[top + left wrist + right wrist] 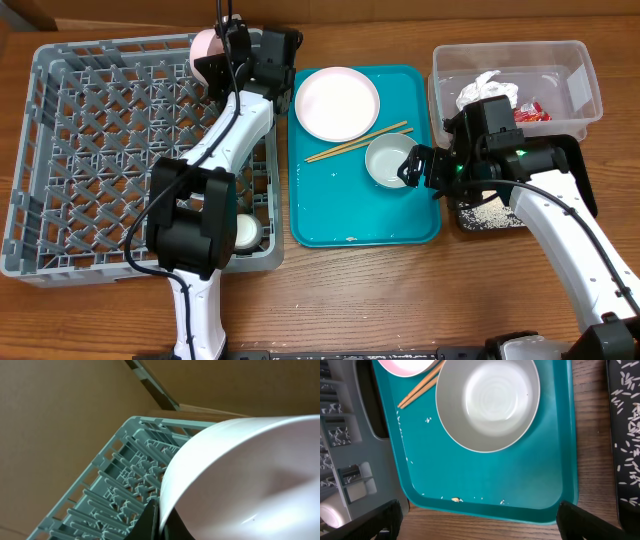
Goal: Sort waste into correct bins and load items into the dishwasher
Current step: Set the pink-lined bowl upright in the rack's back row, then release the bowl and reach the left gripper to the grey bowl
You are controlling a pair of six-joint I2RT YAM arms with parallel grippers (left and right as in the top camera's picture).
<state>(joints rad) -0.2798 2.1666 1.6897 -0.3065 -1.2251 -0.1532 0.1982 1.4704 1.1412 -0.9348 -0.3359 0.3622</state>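
Left gripper (228, 62) clamped on the rim of a small round pinkish-white bowl (250, 475), held on edge at the far wall of the grey lattice plastic dish rack (100, 130). The right gripper (408, 166) hangs fingers wide apart above the round white bowl (487, 402). We judge the rim pinch could let the bowl pivot and miss its slot.

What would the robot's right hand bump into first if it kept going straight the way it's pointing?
Probably the white bowl on the teal tray: the open right hand points at it with nothing between. Depth is unclear, so the tray floor could come first.
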